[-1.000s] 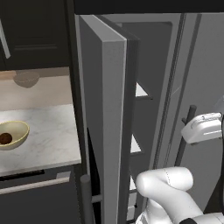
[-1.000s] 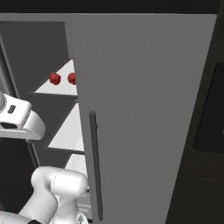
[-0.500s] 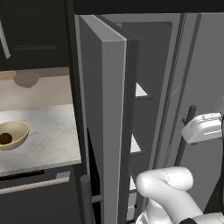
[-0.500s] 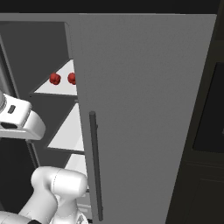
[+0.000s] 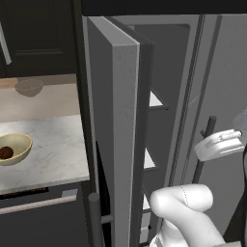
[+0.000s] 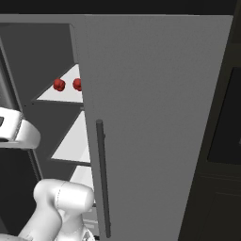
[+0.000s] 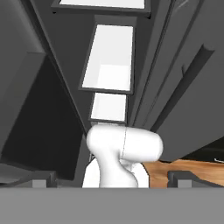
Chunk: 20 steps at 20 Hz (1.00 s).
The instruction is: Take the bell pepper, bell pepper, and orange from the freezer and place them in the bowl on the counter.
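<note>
Two red bell peppers (image 6: 59,84) (image 6: 77,84) sit side by side on the upper white shelf of the open freezer (image 6: 42,52); the door edge partly covers the right one. On the counter (image 5: 53,149) stands the pale-yellow bowl (image 5: 19,142), with the dark brownish orange (image 5: 6,152) lying inside it. My gripper (image 7: 111,181) is open, with nothing between its fingertips (image 7: 41,181). It looks down along the freezer's lower shelves. My white hand (image 5: 219,144) hangs at mid height outside the freezer, well below and short of the peppers' shelf.
The thick grey freezer door (image 5: 116,135) stands open between the counter and the freezer's inside. A second grey door with a long bar handle (image 6: 101,179) closes off the right side. A duller grey-tan reflection of the bowl shows in the backsplash. Dark cabinets lie below.
</note>
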Motion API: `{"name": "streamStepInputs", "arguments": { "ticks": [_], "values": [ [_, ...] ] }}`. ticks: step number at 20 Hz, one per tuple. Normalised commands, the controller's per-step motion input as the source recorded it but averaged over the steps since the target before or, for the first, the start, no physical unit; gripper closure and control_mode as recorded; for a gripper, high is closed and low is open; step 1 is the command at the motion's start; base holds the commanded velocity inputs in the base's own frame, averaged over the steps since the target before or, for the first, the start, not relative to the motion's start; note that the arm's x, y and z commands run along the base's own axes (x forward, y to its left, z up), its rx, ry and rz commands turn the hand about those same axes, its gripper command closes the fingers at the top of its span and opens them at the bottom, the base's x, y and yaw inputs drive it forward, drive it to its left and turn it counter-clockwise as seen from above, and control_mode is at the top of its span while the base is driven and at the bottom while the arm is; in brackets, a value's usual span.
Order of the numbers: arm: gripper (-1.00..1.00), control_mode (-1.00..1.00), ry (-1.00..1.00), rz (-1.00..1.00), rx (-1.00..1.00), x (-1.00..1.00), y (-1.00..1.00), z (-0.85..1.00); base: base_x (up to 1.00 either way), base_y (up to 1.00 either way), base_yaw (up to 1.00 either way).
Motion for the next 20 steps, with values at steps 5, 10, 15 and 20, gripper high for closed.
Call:
{"name": "streamStepInputs", "arguments": {
  "ticks": [5,10,15,20],
  "values": [
    [-1.0,-1.0,-0.21,0.03,0.0,0.31,0.28,0.02,0.0,0.0,0.0],
    [-1.0,-1.0,-0.03,0.04,0.0,0.48,0.26,0.03,0.0,0.0,0.0],
    [-1.0,-1.0,0.0,0.03,0.0,0.39,0.21,0.0,0.0,0.0,0.0],
    [-1.0,-1.0,0.0,0.04,0.0,0.28,0.07,0.0,0.0,0.0,0.0]
  ]
}}
